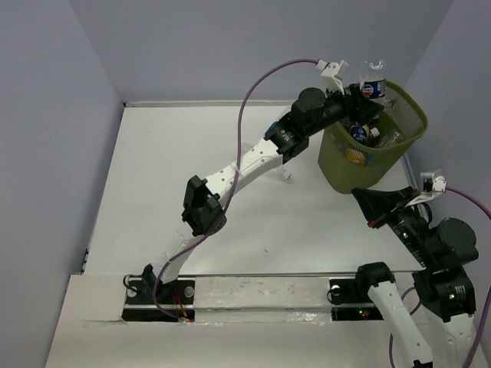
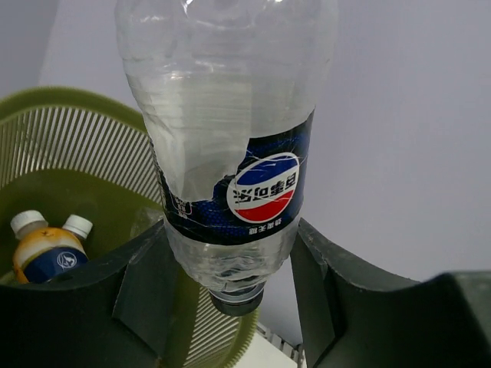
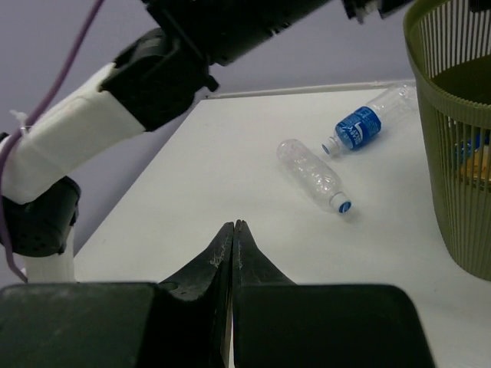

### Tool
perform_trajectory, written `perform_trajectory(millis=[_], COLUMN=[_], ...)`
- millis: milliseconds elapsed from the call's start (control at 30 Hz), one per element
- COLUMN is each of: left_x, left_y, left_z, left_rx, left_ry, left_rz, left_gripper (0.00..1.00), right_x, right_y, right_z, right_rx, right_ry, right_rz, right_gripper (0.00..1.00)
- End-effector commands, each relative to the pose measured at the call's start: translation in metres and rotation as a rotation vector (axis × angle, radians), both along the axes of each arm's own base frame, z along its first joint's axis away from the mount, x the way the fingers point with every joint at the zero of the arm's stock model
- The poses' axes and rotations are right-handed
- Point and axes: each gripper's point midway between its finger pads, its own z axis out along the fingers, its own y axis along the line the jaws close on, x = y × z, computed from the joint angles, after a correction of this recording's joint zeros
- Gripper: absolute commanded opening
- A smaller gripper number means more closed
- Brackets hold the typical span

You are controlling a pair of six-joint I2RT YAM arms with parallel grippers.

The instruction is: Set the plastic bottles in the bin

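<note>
Clear, crinkled plastic bottle, blue label, cap down, clamped in the left gripper above the rounded rim of the olive-green ribbed bin, upper right of the top view, close to the right wall. Inside show one orange-filled bottle and one further white cap. Two more lie on the open white table, a blue-banded bottle and a bare bottle; the right gripper, lower right, has its fingers pressed together on nothing.

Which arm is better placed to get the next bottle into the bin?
Left. The left gripper grips a blue-labelled bottle, cap down, above the rim of the bin, so it likely only needs to release. The right gripper is shut, empty, raised beside the bin.
</note>
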Motion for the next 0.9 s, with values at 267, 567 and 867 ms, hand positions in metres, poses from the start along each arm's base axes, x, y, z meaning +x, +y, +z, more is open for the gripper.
perform_trajectory(millis=[267,567,867], left_x=[-0.007,0.018,0.022], left_y=[0.002,0.114,0.295], left_z=[0.058,0.093,-0.104], left_rx=[-0.186,0.003,0.161], left_ry=[-0.080,-0.086,0.405], left_rz=[0.061,0.416,0.888], left_gripper=[0.99,0.99,0.98], right_x=[-0.021,-0.015,0.004], right_y=[0.012,0.008,0.014], right_z=[0.000,0.000,-0.007], right_rx=[-0.007,-0.034,-0.068], right_ry=[-0.013,-0.018,0.025], right_rz=[0.101,0.074,0.093], right_gripper=[0.00,0.00,0.01])
